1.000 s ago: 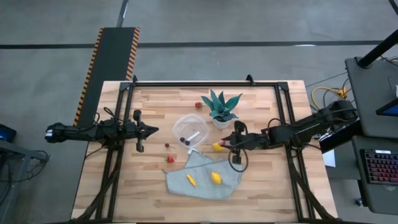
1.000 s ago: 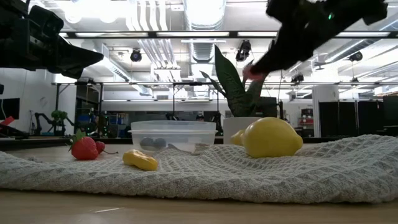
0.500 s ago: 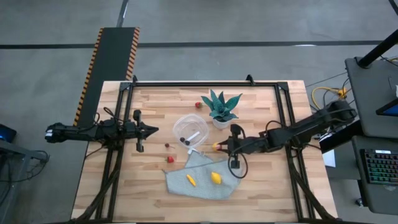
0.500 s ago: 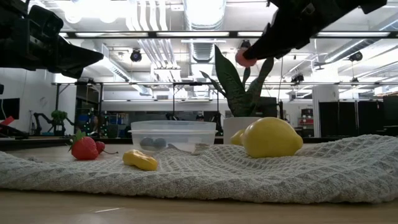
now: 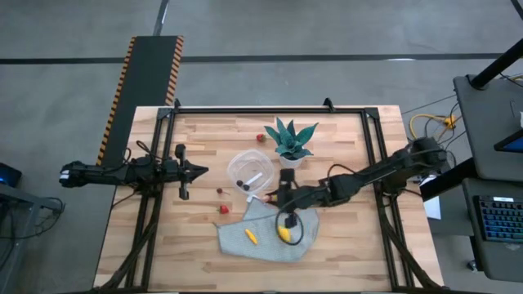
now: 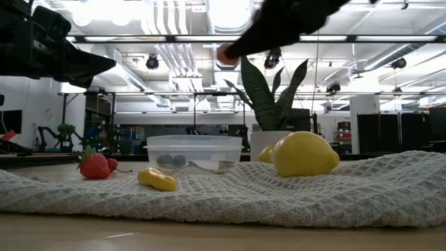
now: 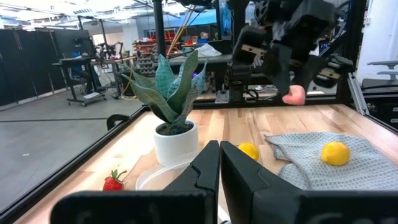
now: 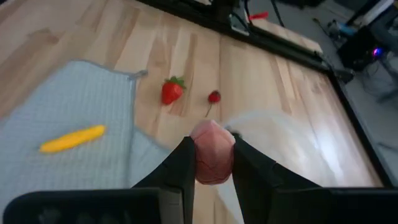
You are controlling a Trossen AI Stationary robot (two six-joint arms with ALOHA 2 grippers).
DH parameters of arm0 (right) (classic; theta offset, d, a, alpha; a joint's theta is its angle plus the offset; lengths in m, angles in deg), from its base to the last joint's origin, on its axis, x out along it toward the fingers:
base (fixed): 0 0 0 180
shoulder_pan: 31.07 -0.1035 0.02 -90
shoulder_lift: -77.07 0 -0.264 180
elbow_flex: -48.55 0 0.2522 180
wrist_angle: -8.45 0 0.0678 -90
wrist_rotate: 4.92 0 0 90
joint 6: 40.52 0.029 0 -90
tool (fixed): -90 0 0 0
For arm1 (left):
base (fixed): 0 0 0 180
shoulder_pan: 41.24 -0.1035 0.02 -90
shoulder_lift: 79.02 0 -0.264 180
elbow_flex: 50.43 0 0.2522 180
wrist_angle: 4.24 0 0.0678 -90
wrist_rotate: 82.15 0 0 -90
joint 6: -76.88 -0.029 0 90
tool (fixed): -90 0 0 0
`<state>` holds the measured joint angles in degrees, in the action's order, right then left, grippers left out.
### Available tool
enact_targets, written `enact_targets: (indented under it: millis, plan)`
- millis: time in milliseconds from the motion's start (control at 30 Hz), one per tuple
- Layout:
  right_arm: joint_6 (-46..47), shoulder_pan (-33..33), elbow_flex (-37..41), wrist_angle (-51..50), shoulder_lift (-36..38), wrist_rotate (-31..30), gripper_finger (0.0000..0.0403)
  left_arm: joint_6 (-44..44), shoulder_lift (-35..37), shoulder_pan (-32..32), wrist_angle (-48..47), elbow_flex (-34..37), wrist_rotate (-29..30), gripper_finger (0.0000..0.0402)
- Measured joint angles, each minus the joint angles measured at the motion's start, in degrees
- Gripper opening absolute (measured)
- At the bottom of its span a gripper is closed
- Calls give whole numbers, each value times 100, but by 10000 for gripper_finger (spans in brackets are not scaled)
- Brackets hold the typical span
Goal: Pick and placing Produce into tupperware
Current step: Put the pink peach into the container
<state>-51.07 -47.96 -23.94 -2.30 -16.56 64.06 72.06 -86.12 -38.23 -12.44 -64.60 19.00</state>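
Observation:
My right gripper (image 5: 270, 197) is shut on a pink round piece of produce (image 8: 211, 158), high above the table between the grey cloth (image 5: 265, 237) and the clear tupperware (image 5: 250, 169). The tupperware stands on the wood with dark round pieces (image 6: 167, 159) in it. A lemon (image 5: 283, 233) and a small yellow piece (image 5: 251, 237) lie on the cloth. Another lemon (image 7: 248, 150) lies beside the cloth. Strawberries (image 5: 223, 209) (image 5: 261, 138) and a cherry (image 5: 219, 191) lie on the wood. My left gripper (image 5: 200, 171) waits shut at the table's left. My right gripper pinches the pink piece by its two sides (image 8: 200, 163) between its two fingers, at their free ends (image 6: 226, 54). The fingers slant down toward the table's left. The piece is lifted clear of cloth and table.
A teal spiky plant in a white pot (image 5: 290, 140) stands just beyond the right arm, at the tupperware's right. A black frame rail (image 5: 270, 109) runs along the far edge. Bare wood lies at the near left (image 5: 163, 237).
My right gripper has gone toward the table's left with the pink piece, from beside the plant pot to the cloth's far corner near the tupperware, rising a little and rolling about its own line. The piece stays in the fingers.

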Motion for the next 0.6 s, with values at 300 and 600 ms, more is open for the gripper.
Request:
enact_targets:
  millis: [300, 600]
  plan:
    - [-376, 448, -1283, -862, -1108, -2, 77, 0, 5, 0, -1, 0, 0, 0]
    - [-598, 914, -1878, -1358, -1681, -2, 77, 0, -33, 0, 17, 0, -3, 0]
